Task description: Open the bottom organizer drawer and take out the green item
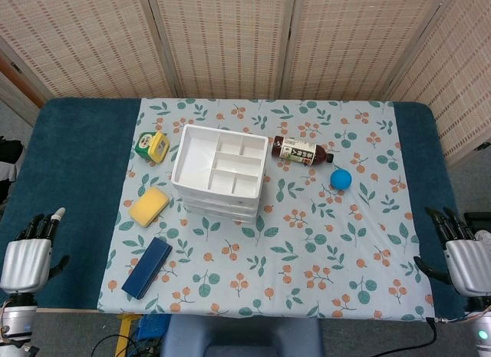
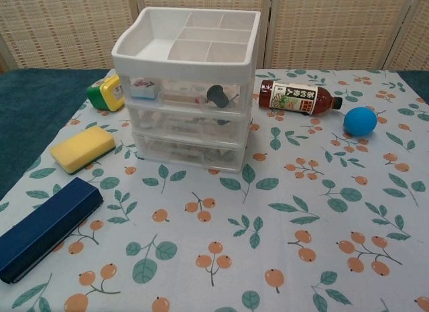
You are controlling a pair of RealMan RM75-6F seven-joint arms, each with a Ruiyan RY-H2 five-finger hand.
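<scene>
While both hands wait at the near corners of the table, nothing on the cloth is being touched. At the far left edge, the left hand (image 1: 27, 257) rests with its ridged silver back up and its dark fingers held straight and apart, grasping nothing. Moving right, a flat dark blue case (image 2: 41, 227) lies on the leaf-and-berry printed tablecloth (image 2: 322, 231), a long rectangle angled from near left to far right. Beyond it sits a yellow sponge (image 2: 83, 148), a soft block with a green underside, and farther back a small green and yellow container (image 2: 106, 94) with rounded corners. Just right of these stands the drawer organizer (image 2: 188, 84), a boxy unit of clear plastic with a white divided tray on top and three stacked drawers facing the near edge. The bottom drawer (image 2: 191, 151) is closed, its long axis running left to right; its contents are blurred behind the plastic, so I cannot tell which thing in it is green. Right of the organizer a brown tea bottle (image 2: 295, 98) lies on its side, cap pointing right. Near the cap rests a smooth blue ball (image 2: 360, 121). At the far right edge, the right hand (image 1: 464, 253) lies released, its fingers spread.
</scene>
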